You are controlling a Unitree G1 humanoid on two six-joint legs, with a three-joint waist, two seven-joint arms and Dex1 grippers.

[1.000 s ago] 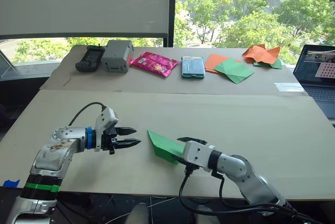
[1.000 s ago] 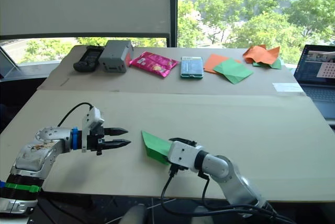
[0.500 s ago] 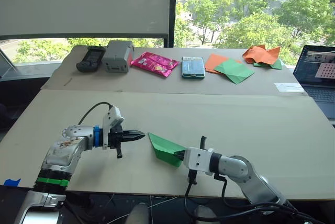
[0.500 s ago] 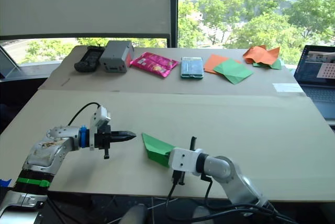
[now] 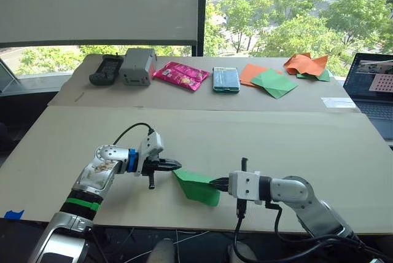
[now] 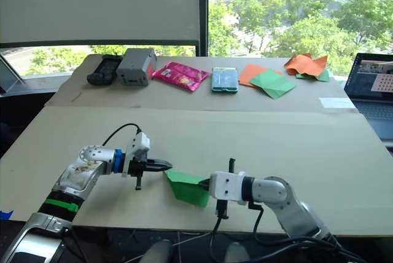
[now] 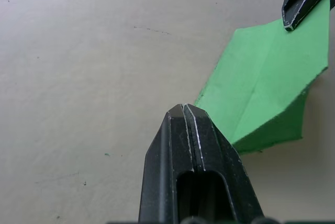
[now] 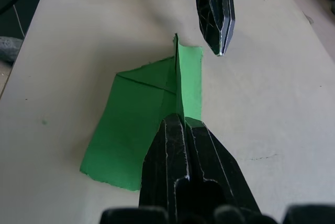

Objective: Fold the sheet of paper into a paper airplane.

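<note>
Near the front edge of the table [image 5: 344,152], the green paper [image 5: 198,184] is held by the right gripper [image 5: 220,183].

The paper is partly folded, with a raised crease along its middle, and it lies on the table between the two grippers. The right gripper's fingers [image 8: 184,145] are pressed together on the paper's raised fold, so the paper is pinched at its right end. The left gripper [image 5: 174,165] is seen just beside the paper's left tip, with its fingers [image 7: 188,130] closed flat against each other and nothing between them. At the far side of the table, a pink bag [image 5: 181,74], a phone [image 5: 226,78], a grey box [image 5: 137,65] and orange and green sheets [image 5: 270,78] are laid out, well apart from the paper. A laptop [image 5: 371,88] is seen at the right.
</note>
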